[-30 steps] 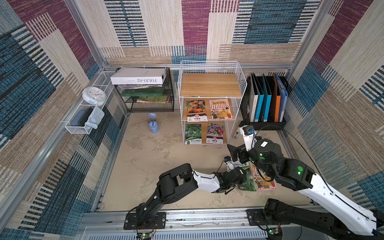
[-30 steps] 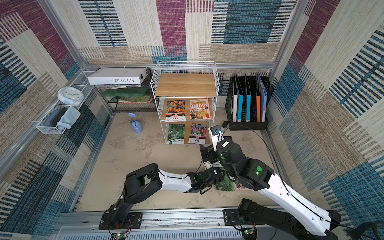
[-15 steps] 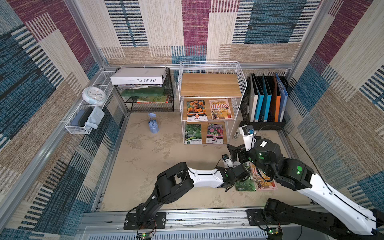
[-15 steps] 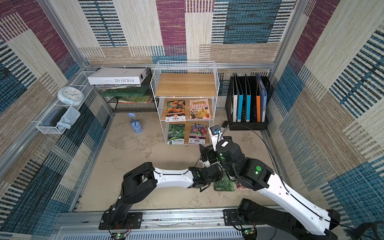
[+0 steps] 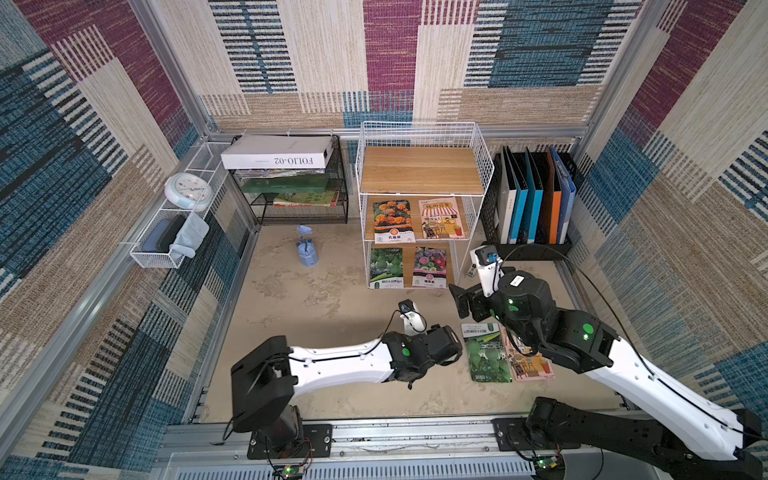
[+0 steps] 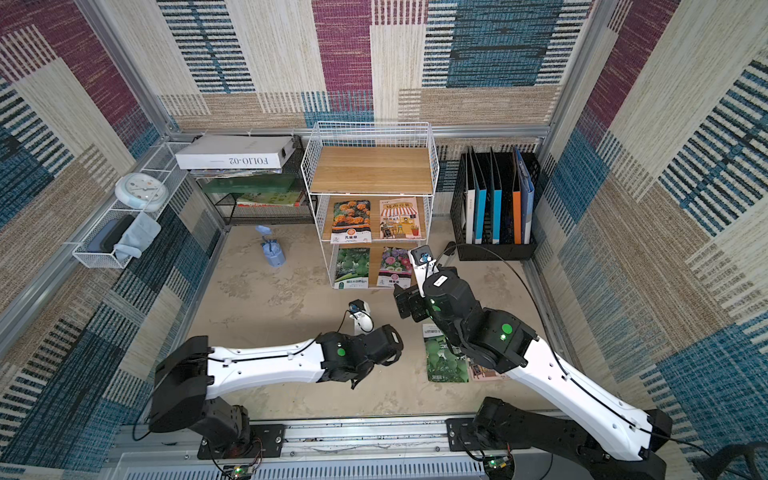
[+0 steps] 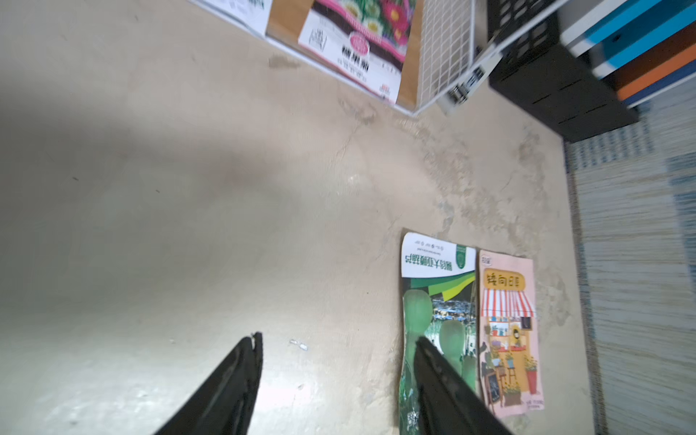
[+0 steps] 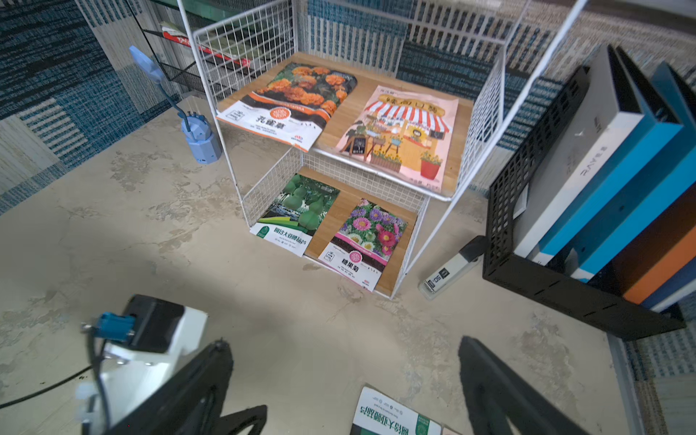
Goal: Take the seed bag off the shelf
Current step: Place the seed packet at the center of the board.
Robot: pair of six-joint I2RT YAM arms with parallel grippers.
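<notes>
Nearest, the left end effector (image 7: 338,337) hangs over the beige surface (image 7: 188,226) with its jaws parted and nothing between them. One finger's tip overlaps the edge of the green gourd seed bag (image 7: 437,301) in the left wrist view, though whether it touches I cannot tell; that bag lies flat on the surface, off the shelf (image 5: 419,174), showing pale green gourds under a white header band with green characters; edge to edge with it lies the pink shop-front seed bag (image 7: 508,324), a striped awning drawn on it, partly under the right arm in both top views; a little farther, the right end effector (image 8: 343,342) is spread wide and empty, pointed toward the shelf, whose middle tier holds a marigold bag (image 5: 392,220) and a second shop-front bag (image 5: 441,218) — its bottom tier a second gourd bag (image 5: 385,268) and a mixed-flower bag (image 5: 429,267).
</notes>
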